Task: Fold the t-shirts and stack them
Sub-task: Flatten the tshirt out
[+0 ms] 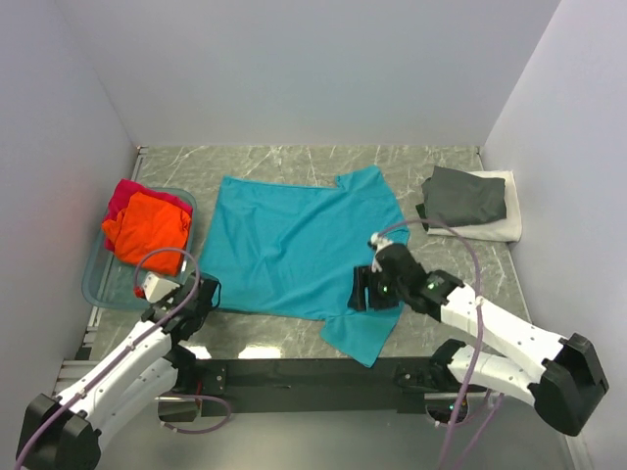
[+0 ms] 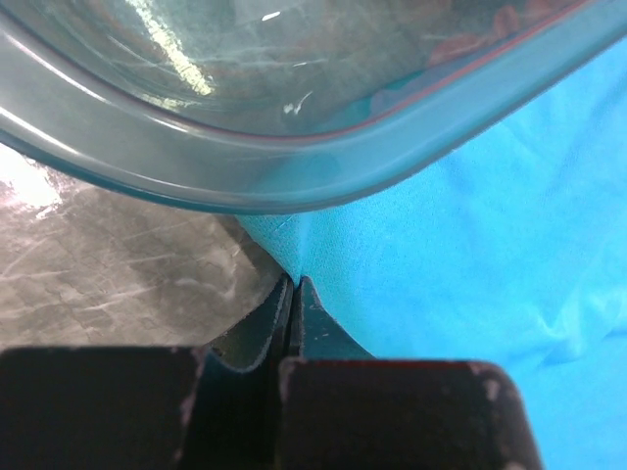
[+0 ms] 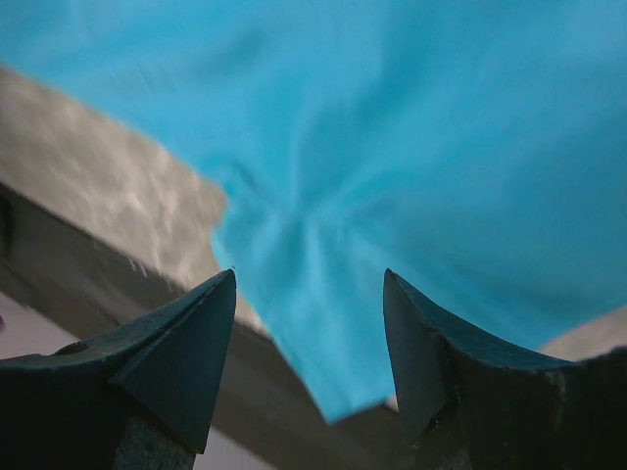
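Jaws at the near edge of the teal t-shirt (image 1: pixel 294 245), one at each end.

Left gripper (image 2: pixel 294 284): jaws together at the hem corner, 7 o'clock, beside the tub (image 2: pixel 294 186) rim; cloth pinched or not, cannot tell. Right gripper (image 3: pixel 309 279): jaws apart above the near sleeve, 5 o'clock. Shirt flat on the tabletop (image 1: pixel 294 162), long axis 9 to 3, hem at 9. Likely fold: near edge toward 12.

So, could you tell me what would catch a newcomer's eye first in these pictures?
The teal t-shirt spread across the middle, with the right hand open above its near right corner. Next, the orange t-shirt heaped on a magenta-red one in the clear tub at the left, and the dark grey t-shirt on the white one at the far right.
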